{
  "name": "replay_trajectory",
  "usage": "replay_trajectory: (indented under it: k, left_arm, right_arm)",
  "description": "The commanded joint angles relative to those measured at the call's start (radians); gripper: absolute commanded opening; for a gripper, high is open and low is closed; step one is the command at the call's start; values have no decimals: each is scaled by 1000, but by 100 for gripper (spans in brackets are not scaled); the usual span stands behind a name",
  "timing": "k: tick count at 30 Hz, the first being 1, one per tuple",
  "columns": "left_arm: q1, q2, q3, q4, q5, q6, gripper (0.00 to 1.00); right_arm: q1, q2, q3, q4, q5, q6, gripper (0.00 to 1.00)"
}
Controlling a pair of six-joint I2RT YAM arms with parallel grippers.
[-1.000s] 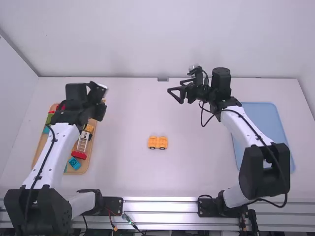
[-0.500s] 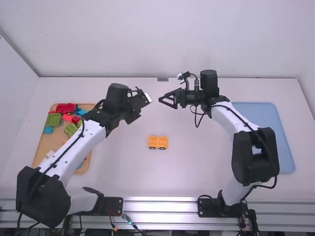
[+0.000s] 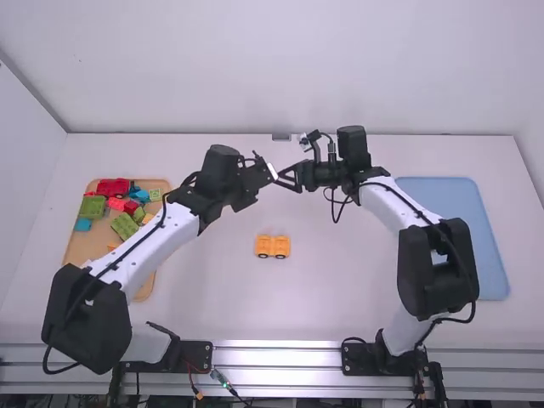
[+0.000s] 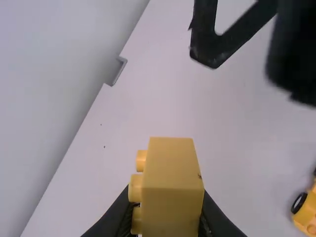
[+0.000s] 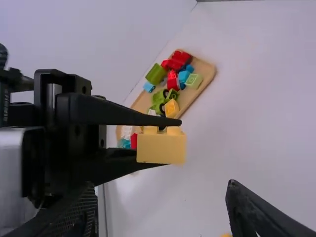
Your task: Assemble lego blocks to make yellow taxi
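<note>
So compared with a second ago, our left end effector [image 4: 168,217] is out from over the block tray [image 3: 78,255], fingers closed on a yellow block [image 4: 173,165], and our right end effector [image 5: 160,192] is in just beside it, fingers partly open with nothing in their grip yet. Looks like a handover is next for us, while the wheeled taxi base [image 3: 273,246] sits on the tabletop [image 3: 340,297], lower than both end effectors and nearer the arm bases.

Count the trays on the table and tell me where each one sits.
2: the wooden tray holding blocks on the left, partly covered by the left arm, and the blue tray on the right, partly behind the right arm.
</note>
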Motion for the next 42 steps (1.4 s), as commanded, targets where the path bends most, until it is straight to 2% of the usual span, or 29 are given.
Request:
replay_trajectory:
  k: [1,6,8,9,12,14,17,21,26,32,38,42]
  left_arm:
    - [-6,0,7,5,82,6,12]
    - [-12,0,7,16,150,34,8]
    - [-11,0,7,23,182,59,9]
    - [-12,0,7,29,185,58,9]
    - [-13,0,7,40,179,58,7]
    - [-12,0,6,45,182,58,7]
    - [-12,5,6,47,181,59,7]
    - [-12,25,6,56,181,58,6]
    - [-12,66,6,100,179,58,6]
    - [-12,77,6,125,181,51,2]
    - [-12,77,6,142,182,51,4]
    - [-12,77,6,144,182,51,4]
  right_arm:
    - [1,8,32,5,-1,-16,71]
    - [3,8,32,5,2,-16,67]
    - [5,8,32,5,3,-16,60]
    - [6,8,32,5,8,-16,59]
    - [21,8,32,2,28,-12,60]
    - [33,8,33,2,29,-16,69]
    - [43,8,33,2,63,-5,69]
    - [47,8,33,5,73,-5,63]
    - [48,8,33,2,78,-4,59]
    - [48,8,32,-6,138,14,49]
    - [50,8,32,-5,145,13,50]
    - [48,8,32,-5,145,14,46]
